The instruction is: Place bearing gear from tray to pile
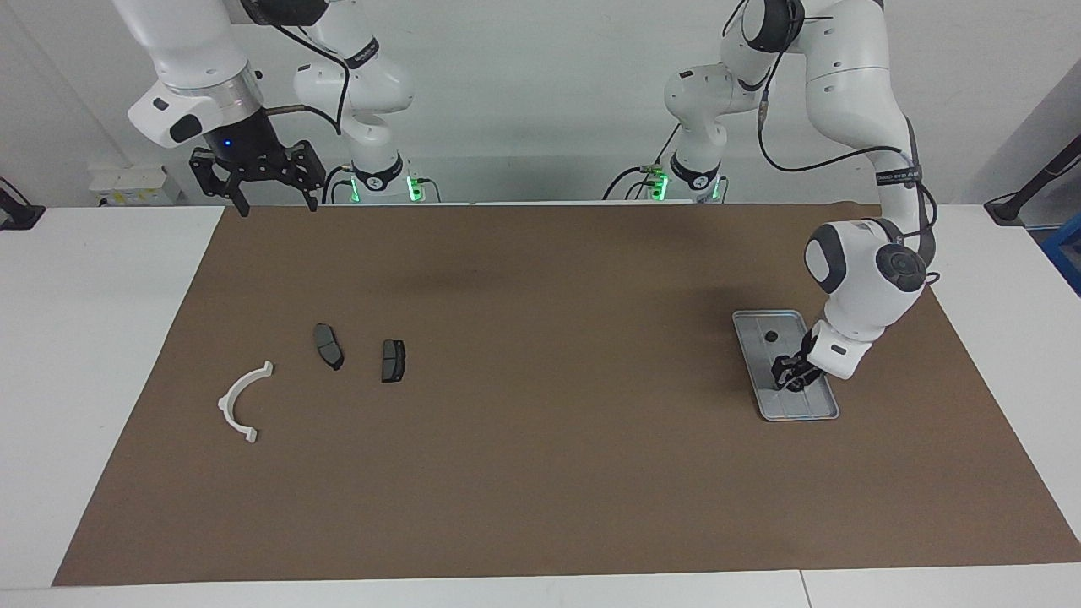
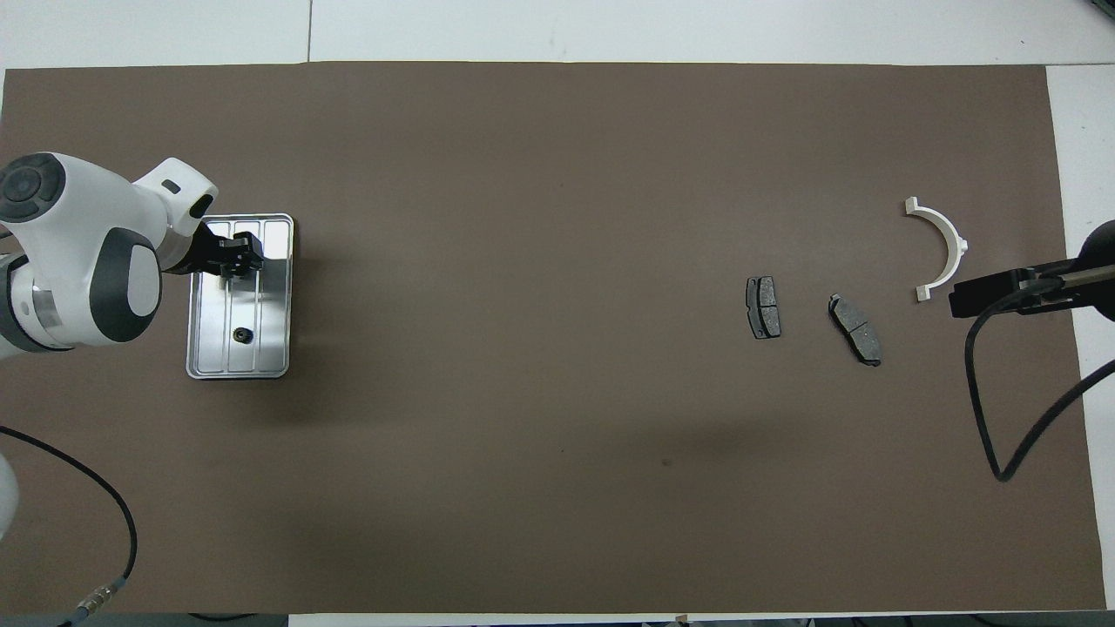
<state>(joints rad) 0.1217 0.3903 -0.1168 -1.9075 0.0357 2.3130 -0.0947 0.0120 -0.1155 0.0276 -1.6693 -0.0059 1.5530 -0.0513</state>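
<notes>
The silver ridged tray (image 1: 801, 415) lies on the brown mat toward the left arm's end; it also shows in the overhead view (image 2: 237, 374). A small dark bearing gear (image 1: 770, 336) sits in the tray's end nearer the robots, seen from overhead as well (image 2: 241, 334). My left gripper (image 1: 792, 377) is low over the tray's farther end (image 2: 237, 258), apart from that gear. The pile lies toward the right arm's end: a white half-ring bracket (image 1: 241, 401) and two dark brake pads (image 1: 328, 345) (image 1: 393, 360). My right gripper (image 1: 277, 201) waits raised and open, empty.
The brown mat (image 1: 540, 473) covers most of the white table. In the overhead view the bracket (image 2: 945, 248) and the pads (image 2: 764, 306) (image 2: 855, 329) lie beside the right arm's hand (image 2: 997, 294) and its cable (image 2: 989, 418).
</notes>
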